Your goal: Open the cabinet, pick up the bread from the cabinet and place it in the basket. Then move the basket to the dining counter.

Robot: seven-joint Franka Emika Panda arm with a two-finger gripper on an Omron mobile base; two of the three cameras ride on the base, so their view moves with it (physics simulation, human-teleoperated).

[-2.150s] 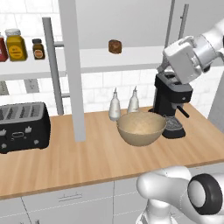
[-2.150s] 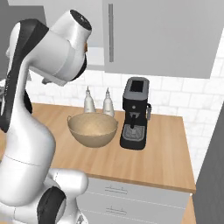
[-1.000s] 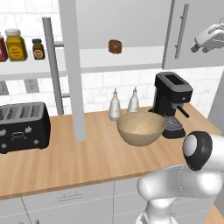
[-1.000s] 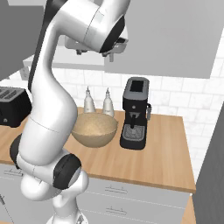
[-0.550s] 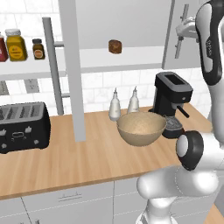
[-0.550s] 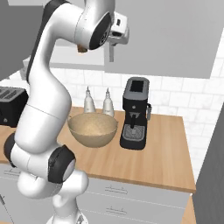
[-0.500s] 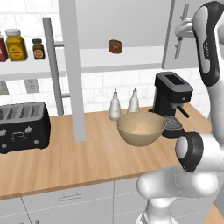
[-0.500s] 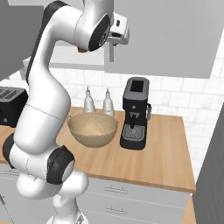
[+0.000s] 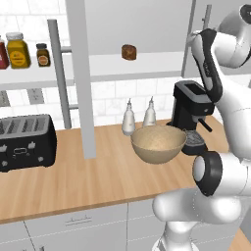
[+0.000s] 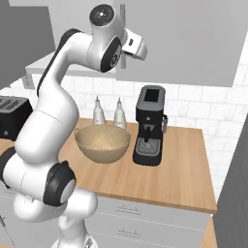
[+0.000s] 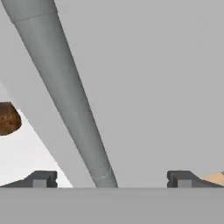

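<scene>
Now lining up on the right-hand door's bar handle [image 11: 70,96], jaws spread wide and empty.

Ideally the gripper [image 11: 111,177] should centre the bar between its fingertips [image 11: 41,178] before closing, then pull along the door's arc, not straight back. From the base, the arm is raised high, its hand against the cabinet [image 9: 147,29] front. On the white shelf beyond the door's edge sits the bread [image 9: 129,52]; the basket [image 9: 158,143] waits on the worktop beside the coffee machine [image 9: 188,110].

Black toaster [image 9: 24,141] at worktop's [image 9: 98,181] left; coffee machine [image 9: 190,110] at right, two bottles [image 9: 138,115] beside it; spice jars [image 9: 22,50] shelved
</scene>
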